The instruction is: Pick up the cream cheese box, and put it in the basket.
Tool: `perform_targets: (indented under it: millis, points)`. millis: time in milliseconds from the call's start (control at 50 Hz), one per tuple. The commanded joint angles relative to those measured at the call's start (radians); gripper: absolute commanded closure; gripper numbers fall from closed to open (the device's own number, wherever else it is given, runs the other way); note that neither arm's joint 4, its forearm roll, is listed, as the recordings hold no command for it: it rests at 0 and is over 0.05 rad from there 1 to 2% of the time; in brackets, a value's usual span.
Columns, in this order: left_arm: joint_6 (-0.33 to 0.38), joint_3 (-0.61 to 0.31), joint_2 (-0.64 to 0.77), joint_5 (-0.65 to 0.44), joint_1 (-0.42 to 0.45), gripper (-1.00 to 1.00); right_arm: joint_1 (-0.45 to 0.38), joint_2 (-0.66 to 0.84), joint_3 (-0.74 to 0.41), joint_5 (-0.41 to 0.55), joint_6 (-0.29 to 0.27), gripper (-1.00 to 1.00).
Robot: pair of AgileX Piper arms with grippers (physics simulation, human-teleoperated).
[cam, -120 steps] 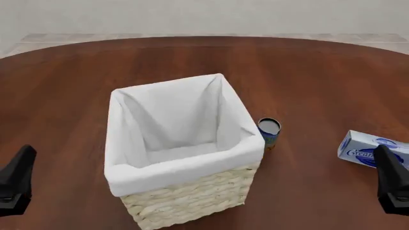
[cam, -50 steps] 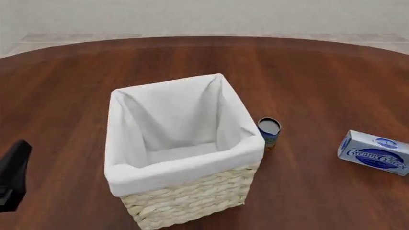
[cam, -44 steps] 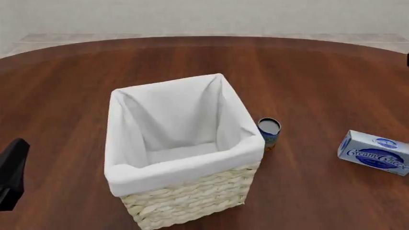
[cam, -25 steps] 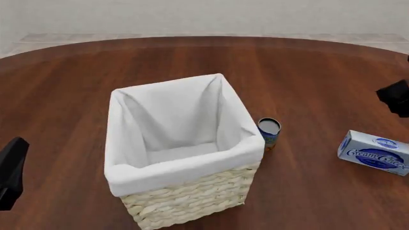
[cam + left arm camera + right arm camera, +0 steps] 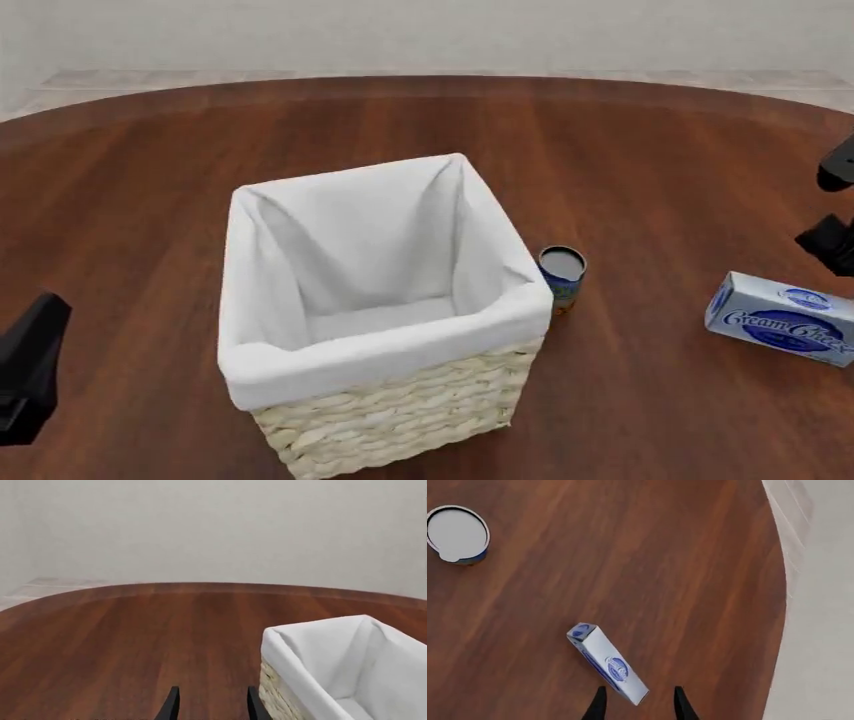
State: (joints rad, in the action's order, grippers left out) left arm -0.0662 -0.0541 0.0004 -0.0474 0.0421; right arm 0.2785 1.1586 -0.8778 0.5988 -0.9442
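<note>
Plainly, cream cheese box (image 5: 783, 319) ("Cream Cheese"), lying on its side

Sim render, bare test scene, not a real room: flat untextured grey-white wall (image 5: 220, 530), pale tiled floor strip (image 5: 120, 80) past the far edge of a round dark wood table (image 5: 641, 150). Household props on it: lined wicker basket (image 5: 400, 400), small blue can (image 5: 562, 275), cream cheese box (image 5: 785, 318) near the right edge

Cream cheese box (image 5: 785, 320) lies flat, well right of the upright, open basket (image 5: 387, 410).
</note>
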Motion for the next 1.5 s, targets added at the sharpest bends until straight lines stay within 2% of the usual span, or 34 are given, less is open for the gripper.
perform_targets:
  millis: [20,40,80,120,200,240,340,360,380,400,420,440,460,480,500,660,760,780,840,900,940,980,1020,1080,1120,1220,1300,1400,1420,1460,1500]
  points:
    - [0.006,0.016,0.0,0.009,0.008,-1.0,0.089,0.07,-0.011,0.052,-0.13,-1.0]
    - [0.008,0.019,0.0,0.011,0.008,-1.0,0.127,0.074,0.012,0.053,-0.178,-1.0]
    - [0.007,0.03,0.0,0.016,0.012,-1.0,0.072,0.054,0.0,0.109,-0.156,-1.0]
    - [0.007,0.037,0.0,0.02,0.015,-1.0,0.108,0.03,0.043,0.119,-0.248,-1.0]
    - [0.011,0.043,0.0,0.024,0.022,-1.0,0.085,0.02,0.034,0.159,-0.267,-1.0]
    - [0.011,0.044,0.0,0.025,0.023,-1.0,0.036,0.012,0.003,0.196,-0.238,-1.0]
    - [0.012,0.051,0.0,0.028,0.023,-1.0,0.051,0.042,-0.046,0.21,-0.248,-1.0]
    - [0.013,0.052,0.0,0.027,0.022,-1.0,-0.001,0.036,-0.086,0.25,-0.227,-1.0]
    - [0.013,0.053,0.0,0.027,0.023,-1.0,-0.03,0.024,-0.099,0.24,-0.239,-1.0]
    - [0.014,0.053,0.0,0.027,0.023,-1.0,-0.025,0.044,-0.149,0.215,-0.236,-1.0]
    - [0.015,0.053,0.0,0.026,0.024,-1.0,-0.046,0.045,-0.175,0.237,-0.233,-1.0]
    - [0.016,0.054,0.0,0.025,0.024,-1.0,-0.029,0.038,-0.15,0.255,-0.28,-1.0]
    - [0.016,0.054,0.0,0.025,0.024,-1.0,-0.029,0.038,-0.15,0.255,-0.28,-1.0]
    - [0.019,0.054,0.0,0.023,0.024,-1.0,0.009,0.037,-0.125,0.267,-0.336,-1.0]
    - [0.019,0.054,0.0,0.023,0.024,-1.0,0.009,0.037,-0.125,0.267,-0.337,-1.0]
    - [0.023,0.054,0.0,0.015,0.03,-1.0,0.016,0.113,-0.207,0.275,-0.309,-1.0]
    - [0.027,0.054,0.0,0.009,0.029,-1.0,0.046,0.15,-0.21,0.3,-0.325,-1.0]
    - [0.028,0.054,0.0,0.009,0.027,-1.0,0.045,0.168,-0.236,0.314,-0.31,-1.0]
    - [0.025,0.054,0.0,0.01,0.02,-1.0,0.057,0.187,-0.253,0.316,-0.321,-1.0]
    - [0.028,0.054,0.0,0.015,0.009,-1.0,0.045,0.202,-0.256,0.304,-0.306,-1.0]
    - [0.017,0.054,0.0,0.016,0.0,-1.0,0.056,0.207,-0.227,0.292,-0.327,-1.0]
    - [0.018,0.054,0.0,0.014,-0.002,-1.0,0.049,0.221,-0.225,0.275,-0.323,-1.0]
    - [0.02,0.054,0.0,0.01,-0.003,-1.0,0.023,0.23,-0.231,0.27,-0.298,-1.0]
    - [0.021,0.054,0.0,0.007,-0.005,-1.0,0.009,0.237,-0.208,0.251,-0.293,-1.0]
    - [0.014,0.054,0.0,0.004,-0.017,-1.0,-0.037,0.251,-0.215,0.228,-0.244,-1.0]
    - [0.007,0.054,0.0,0.007,-0.043,-1.0,-0.033,0.252,-0.172,0.203,-0.249,-1.0]
    - [0.004,0.054,0.0,0.007,-0.058,-1.0,-0.065,0.273,-0.16,0.176,-0.198,-1.0]
    - [0.01,0.054,0.0,0.002,-0.059,-1.0,-0.064,0.288,-0.115,0.137,-0.19,-1.0]
    - [0.011,0.054,0.0,0.0,-0.059,-1.0,-0.073,0.291,-0.11,0.127,-0.178,-1.0]
    - [0.012,0.054,0.0,-0.001,-0.061,-1.0,-0.111,0.297,-0.112,0.117,-0.115,-1.0]
    - [0.011,0.054,0.0,-0.003,-0.063,-1.0,-0.1,0.303,-0.077,0.094,-0.13,-1.0]
